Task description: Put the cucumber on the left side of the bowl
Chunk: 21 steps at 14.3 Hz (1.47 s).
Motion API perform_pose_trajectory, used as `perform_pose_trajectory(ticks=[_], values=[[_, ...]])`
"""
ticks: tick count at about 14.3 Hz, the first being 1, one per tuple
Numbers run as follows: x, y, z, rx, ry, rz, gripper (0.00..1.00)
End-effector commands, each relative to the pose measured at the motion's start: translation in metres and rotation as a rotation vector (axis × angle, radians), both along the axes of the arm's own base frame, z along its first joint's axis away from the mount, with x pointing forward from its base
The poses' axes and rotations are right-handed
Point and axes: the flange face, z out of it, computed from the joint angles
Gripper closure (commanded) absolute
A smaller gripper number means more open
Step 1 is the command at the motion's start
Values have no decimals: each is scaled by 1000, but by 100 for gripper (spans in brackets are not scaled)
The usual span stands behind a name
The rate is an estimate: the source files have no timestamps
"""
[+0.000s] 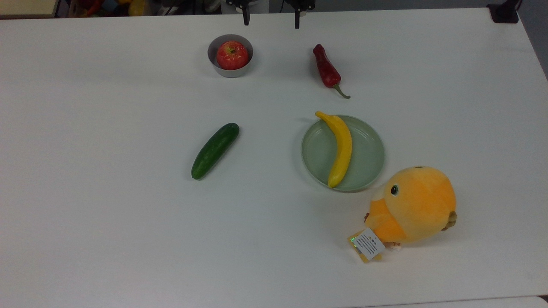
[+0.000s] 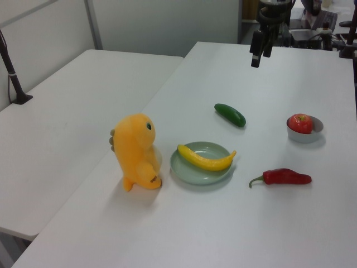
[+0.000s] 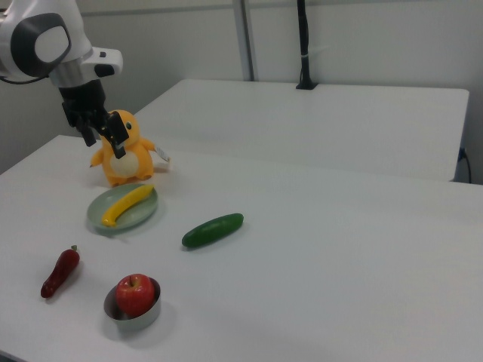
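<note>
The hand [image 1: 271,19] hangs in the air above the white surface [image 1: 107,222] with its two fingers [image 1: 246,18] spread apart and nothing between them. In the top view it sits at the upper edge, and everything lies below it on that picture. The bowl [image 1: 214,51], small and grey with a red apple [image 1: 232,55] inside, is the nearest thing, just down and toward the top view's left of the hand. The red chili pepper [image 1: 326,69] lies down and toward the top view's right of it. The cucumber [image 1: 215,150] rests flat on the surface, farther from the hand than the bowl, slanted, well apart from the bowl and touching nothing. A pale green plate [image 1: 368,158] carrying a banana [image 1: 340,147] lies to the top view's right of the cucumber, and an orange plush toy [image 1: 413,205] stands just beyond the plate, farthest from the hand.
</note>
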Motion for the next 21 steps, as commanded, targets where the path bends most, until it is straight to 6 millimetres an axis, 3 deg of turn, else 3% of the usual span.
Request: perform_pose_trajectory(ticks=[1, 5, 7, 9, 15, 18, 21], values=[[-14, -17, 23, -92, 24, 23, 0], [-12, -33, 22, -88, 24, 73, 0], [-13, -31, 20, -90, 32, 88, 0], [-18, -34, 16, -117, 45, 201, 0], [-17, -24, -2, -91, 68, 53, 0], [-4, -31, -31, -78, 57, -21, 0], [21, -50, -79, -66, 16, -141, 0]])
